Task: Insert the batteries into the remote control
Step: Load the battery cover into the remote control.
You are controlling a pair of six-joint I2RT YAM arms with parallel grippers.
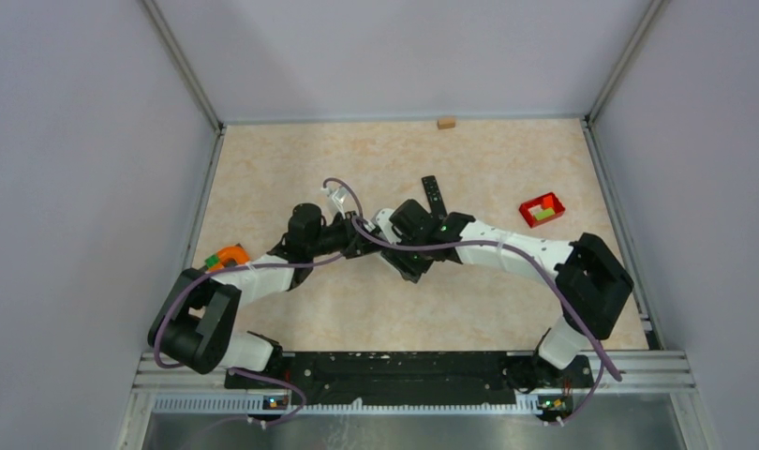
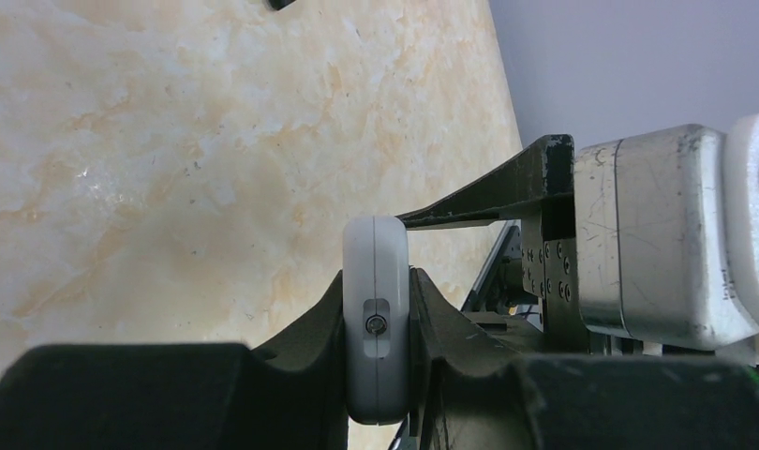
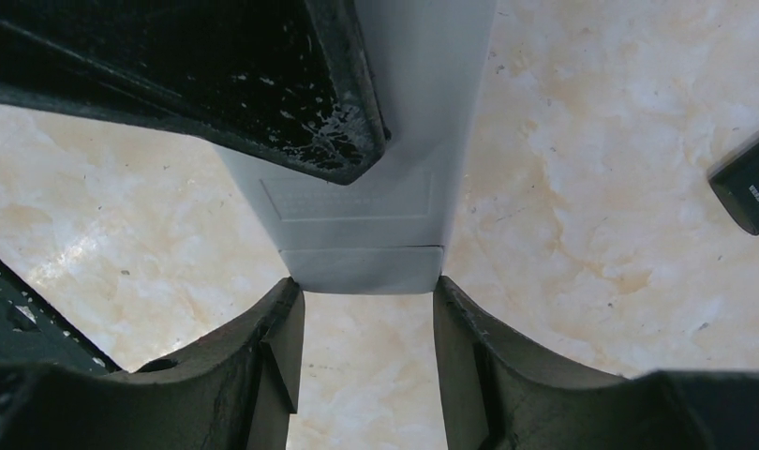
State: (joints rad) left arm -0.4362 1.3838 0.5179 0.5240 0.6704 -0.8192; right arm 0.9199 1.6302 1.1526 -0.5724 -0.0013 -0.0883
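Marbled tabletop [image 1: 291, 159], white remote [image 2: 377, 309] in left end effector [image 2: 377, 281]

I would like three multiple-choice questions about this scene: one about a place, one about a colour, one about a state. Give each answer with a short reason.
1. In the top view, where on the table is the red tray?
A) at the left edge
B) on the right side
C) between the arm bases

2. What colour is the loose remote lying on the table?
A) black
B) white
C) blue

3. The left gripper is:
A) open and empty
B) shut on the white remote
C) out of view

Answers:
1 B, the red tray sits near the right wall.
2 A, the loose remote shows black against the pale table.
3 B, its fingers press both sides of the white remote.
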